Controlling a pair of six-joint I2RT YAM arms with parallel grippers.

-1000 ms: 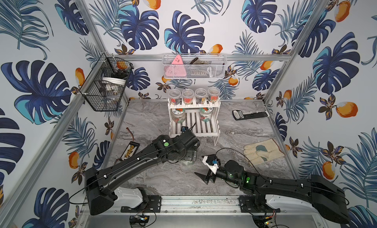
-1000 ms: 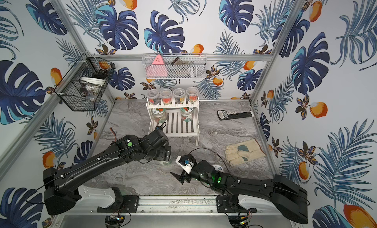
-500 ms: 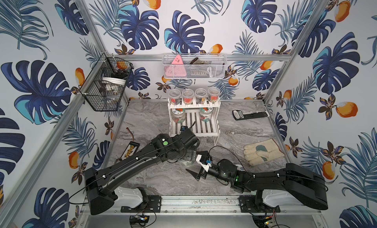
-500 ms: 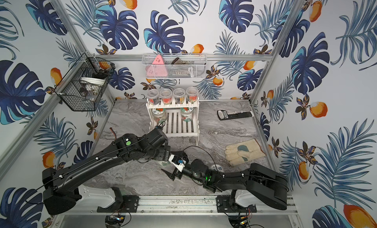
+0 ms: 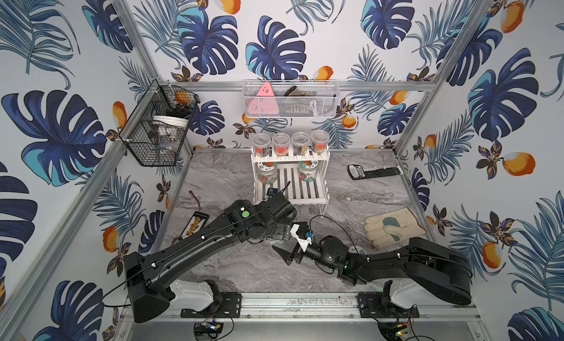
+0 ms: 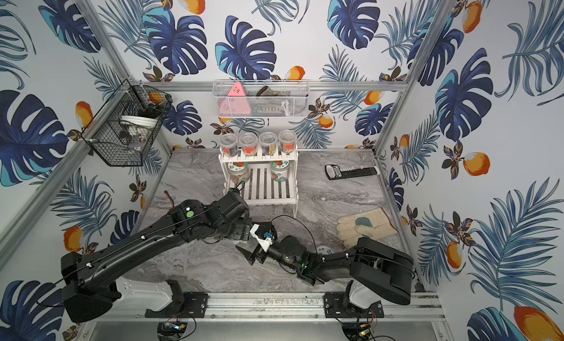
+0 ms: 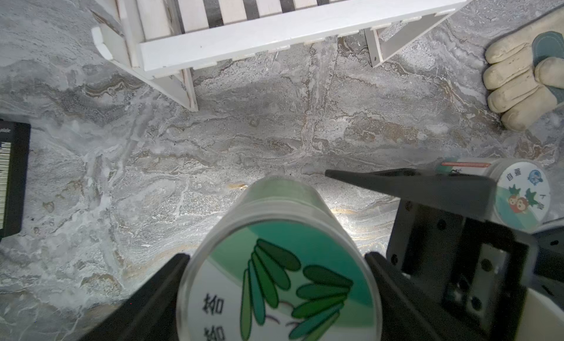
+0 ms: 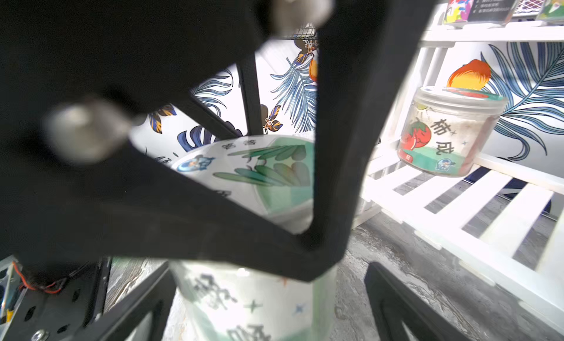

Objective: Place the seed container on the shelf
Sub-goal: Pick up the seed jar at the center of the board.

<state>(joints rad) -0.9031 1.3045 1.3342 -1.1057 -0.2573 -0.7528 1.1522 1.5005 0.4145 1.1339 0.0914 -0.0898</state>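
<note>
Left claw (image 7: 276, 257) clamps container (image 7: 274, 296); right claw (image 8: 268, 270) stands open around it too. Close right claw on container, then open left claw to hand it over.

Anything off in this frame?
Nothing spilled or broken. Odd: left gripper clamps the seed container while right gripper stands open around it too. A second container sits loose on the table near the glove.

A cream glove (image 5: 393, 229) lies well apart from a black keypad (image 5: 374, 171)
</note>
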